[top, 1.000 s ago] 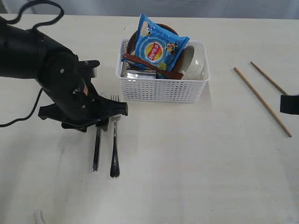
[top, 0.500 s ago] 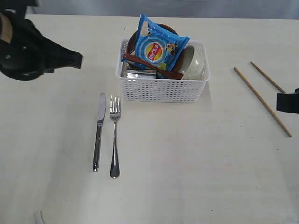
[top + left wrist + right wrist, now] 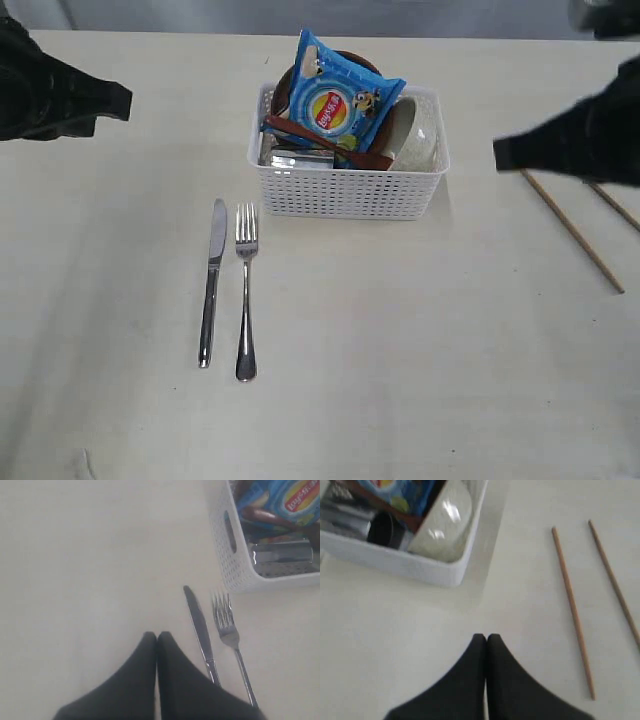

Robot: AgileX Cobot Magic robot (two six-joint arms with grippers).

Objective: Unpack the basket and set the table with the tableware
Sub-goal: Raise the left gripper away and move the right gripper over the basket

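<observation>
Pale surface (image 3: 400, 350): knife (image 3: 211, 285), fork (image 3: 245, 300) near basket (image 3: 345, 195)
Left tool (image 3: 157, 636), right tool (image 3: 486, 637) pinched closed, seemingly empty.

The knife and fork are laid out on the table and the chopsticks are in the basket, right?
Not quite. The knife and fork are on the table, but the chopsticks lie on it too, right of the basket, as the exterior view shows.
</observation>
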